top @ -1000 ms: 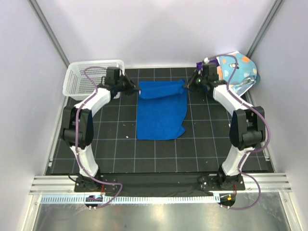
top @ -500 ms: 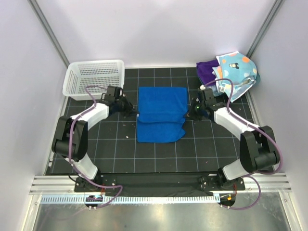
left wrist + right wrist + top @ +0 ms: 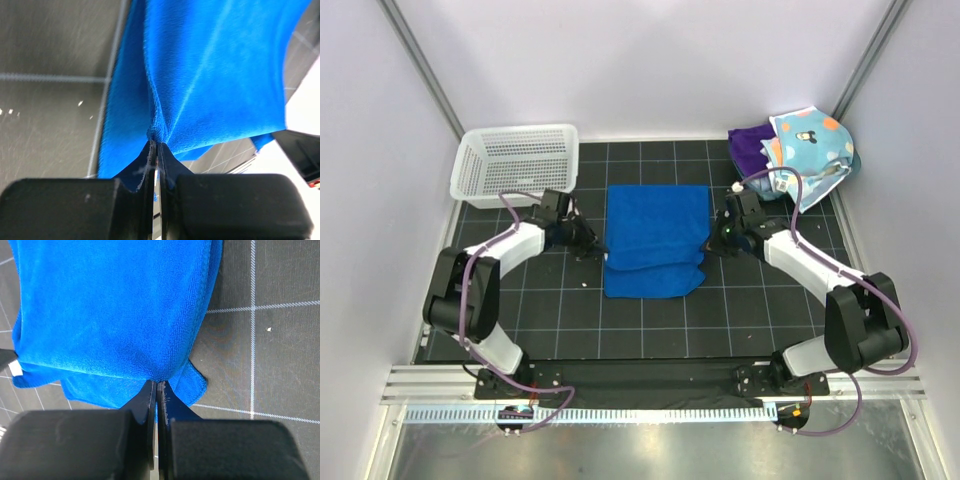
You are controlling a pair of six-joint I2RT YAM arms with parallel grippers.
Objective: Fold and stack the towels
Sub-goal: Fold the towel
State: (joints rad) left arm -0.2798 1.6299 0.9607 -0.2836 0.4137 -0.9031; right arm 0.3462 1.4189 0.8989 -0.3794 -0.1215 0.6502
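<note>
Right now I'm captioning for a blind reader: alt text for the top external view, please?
The left tool and right tool pinch opposite side edges of a folded blue towel on a black gridded table. White basket back left; purple towel and polka-dot towel back right.

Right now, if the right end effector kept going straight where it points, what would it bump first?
The blue towel: the right end effector is pinching its right edge and points across it. Beyond the towel sits the left end effector, probably next in line.
</note>
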